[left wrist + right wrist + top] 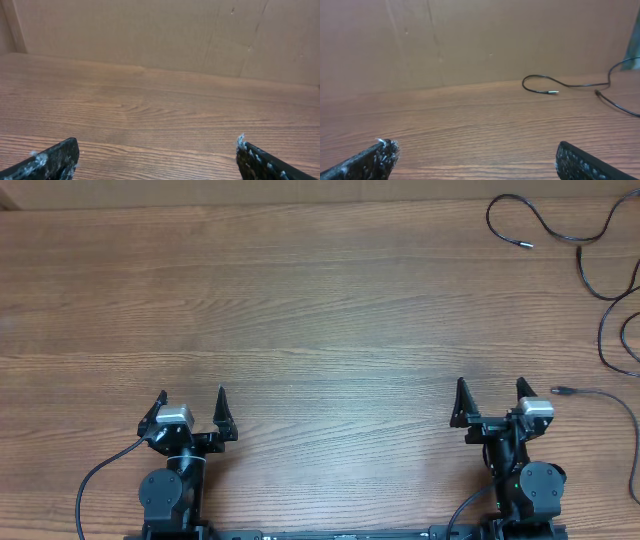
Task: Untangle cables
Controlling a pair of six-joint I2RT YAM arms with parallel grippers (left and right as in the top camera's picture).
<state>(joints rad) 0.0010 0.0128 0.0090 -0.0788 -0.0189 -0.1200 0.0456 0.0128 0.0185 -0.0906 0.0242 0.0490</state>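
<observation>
Thin black cables (600,290) lie at the far right of the wooden table, looping toward the right edge. One metal-tipped plug end (524,245) lies at the far right back, another plug end (560,391) lies just right of my right gripper. In the right wrist view a cable loop with a plug tip (547,91) lies far ahead to the right. My left gripper (192,402) is open and empty near the front left, far from the cables; its view (157,155) shows only bare wood. My right gripper (492,392) is open and empty (475,157).
A brown cardboard wall (150,30) stands along the table's far edge. The thicker black arm cables (95,480) trail by the arm bases at the front edge.
</observation>
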